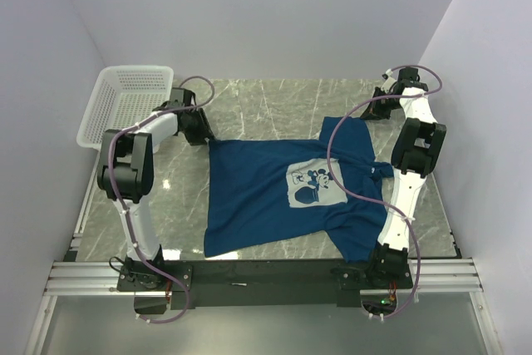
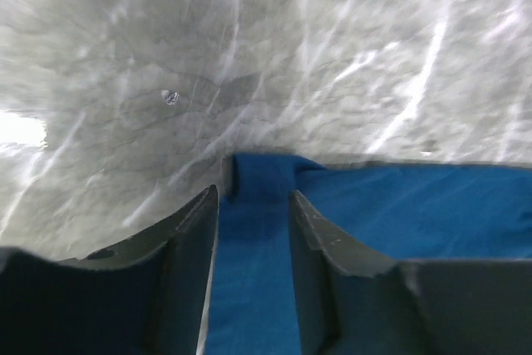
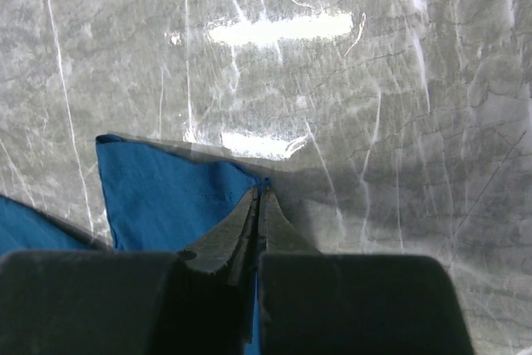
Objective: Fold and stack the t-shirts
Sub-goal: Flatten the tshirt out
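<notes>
The t-shirt point(image 1: 249, 205) lies spread on the table point(image 1: 266, 97), folding barely begun: both arms reach forward, wrists low, to its far corners. The right claw point(image 3: 260, 197) is pinched tight on one. The left claw point(image 2: 253, 193) stands half open astride the other (no firm hold, I'd say) and must close before lifting.

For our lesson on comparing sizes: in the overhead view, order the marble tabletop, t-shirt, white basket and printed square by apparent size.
Largest to smallest:
1. marble tabletop
2. t-shirt
3. white basket
4. printed square
No two look close in size.
</notes>
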Motion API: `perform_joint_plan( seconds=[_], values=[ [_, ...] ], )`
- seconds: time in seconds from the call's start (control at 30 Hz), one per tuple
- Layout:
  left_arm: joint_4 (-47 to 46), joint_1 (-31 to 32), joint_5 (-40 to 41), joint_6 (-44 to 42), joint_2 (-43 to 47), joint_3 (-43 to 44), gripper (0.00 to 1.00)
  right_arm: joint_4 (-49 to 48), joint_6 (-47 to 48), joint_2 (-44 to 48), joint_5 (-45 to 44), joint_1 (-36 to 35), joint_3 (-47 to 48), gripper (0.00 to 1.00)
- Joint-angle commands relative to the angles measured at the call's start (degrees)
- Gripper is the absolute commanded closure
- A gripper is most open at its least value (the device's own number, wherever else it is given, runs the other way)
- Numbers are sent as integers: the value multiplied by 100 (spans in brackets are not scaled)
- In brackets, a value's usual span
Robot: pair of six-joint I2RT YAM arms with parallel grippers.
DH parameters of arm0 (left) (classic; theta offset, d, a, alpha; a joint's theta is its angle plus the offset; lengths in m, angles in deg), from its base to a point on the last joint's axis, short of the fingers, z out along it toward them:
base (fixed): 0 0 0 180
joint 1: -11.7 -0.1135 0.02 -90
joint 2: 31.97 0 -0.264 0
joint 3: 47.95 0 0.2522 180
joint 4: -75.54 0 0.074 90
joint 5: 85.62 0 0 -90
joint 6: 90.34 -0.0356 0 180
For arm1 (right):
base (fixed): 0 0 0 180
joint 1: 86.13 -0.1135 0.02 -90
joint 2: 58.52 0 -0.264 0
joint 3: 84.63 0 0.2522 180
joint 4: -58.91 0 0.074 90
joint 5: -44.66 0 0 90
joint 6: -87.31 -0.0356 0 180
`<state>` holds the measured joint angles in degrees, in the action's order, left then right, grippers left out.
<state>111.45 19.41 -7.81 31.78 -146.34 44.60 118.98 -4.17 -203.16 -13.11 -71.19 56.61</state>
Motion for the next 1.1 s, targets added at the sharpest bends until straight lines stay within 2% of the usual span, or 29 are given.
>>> perform_joint_plan(
  seconds=[0.0, 0.5, 0.8, 0.9, 1.07],
  values=[
    [-88, -6, 348, -21, 661, 15, 54, -69, -2, -38, 73, 44, 84, 100],
    [-88, -50, -363, -241, 407, -364, 61, -60, -11, -56, 73, 44, 119, 100],
    [175, 73, -179, -320, -305, 155, 58, -43, -11, -56, 73, 44, 119, 100],
    [219, 108, -135, -329, -472, 286, 60, -51, -11, -64, 73, 44, 119, 100],
    [184, 109, -153, -329, -490, 269, 73, -51, -11, -56, 73, 44, 119, 100]
  ],
)
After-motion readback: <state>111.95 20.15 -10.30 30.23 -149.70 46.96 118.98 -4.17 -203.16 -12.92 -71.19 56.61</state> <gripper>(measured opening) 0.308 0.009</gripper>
